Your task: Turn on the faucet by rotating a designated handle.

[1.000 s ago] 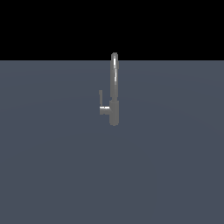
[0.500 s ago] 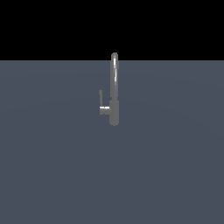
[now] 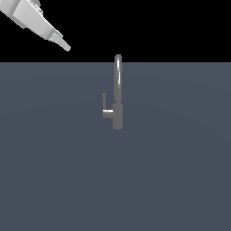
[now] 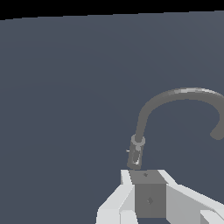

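— Where was the faucet [image 3: 117, 92] placed?
— At centre, with the handle [image 3: 105, 106] at its nine o'clock side.
— And the gripper [image 3: 64, 44]?
— At ten o'clock, well apart.

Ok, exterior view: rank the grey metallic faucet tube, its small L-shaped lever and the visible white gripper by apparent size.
1. White gripper and the arm behind it, though nearness to the camera may inflate it.
2. Tall grey metallic faucet tube.
3. Small grey L-shaped lever, clearly smallest.
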{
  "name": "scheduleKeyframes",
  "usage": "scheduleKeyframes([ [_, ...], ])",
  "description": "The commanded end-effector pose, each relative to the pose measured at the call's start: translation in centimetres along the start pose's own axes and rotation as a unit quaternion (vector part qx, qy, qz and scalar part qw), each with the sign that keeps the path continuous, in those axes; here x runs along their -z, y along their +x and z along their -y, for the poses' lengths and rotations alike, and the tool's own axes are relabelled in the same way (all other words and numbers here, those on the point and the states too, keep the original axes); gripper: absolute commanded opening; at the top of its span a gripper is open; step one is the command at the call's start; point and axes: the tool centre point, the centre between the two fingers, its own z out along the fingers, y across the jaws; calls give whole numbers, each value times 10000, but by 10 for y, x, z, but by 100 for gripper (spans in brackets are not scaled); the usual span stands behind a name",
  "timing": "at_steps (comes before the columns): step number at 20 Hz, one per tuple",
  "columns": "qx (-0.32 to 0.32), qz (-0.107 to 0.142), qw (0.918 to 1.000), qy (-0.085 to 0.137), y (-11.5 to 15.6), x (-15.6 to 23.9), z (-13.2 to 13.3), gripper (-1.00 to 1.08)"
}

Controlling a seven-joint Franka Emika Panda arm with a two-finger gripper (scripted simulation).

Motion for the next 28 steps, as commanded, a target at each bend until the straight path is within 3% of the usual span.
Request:
scheduleKeyframes([
  [1, -158, 23, 9995, -257, -12, -47, 7, -100],
  [7, -475, 78, 9960, -757, -31, -136, 9, -100],
  [13, -671, 125, 9920, -1062, -41, -190, 4, -100],
  [22, -723, 137, 9907, -1145, -43, -204, 1, -100],
  [28, -723, 137, 9907, -1145, -43, -197, -14, -100],
])
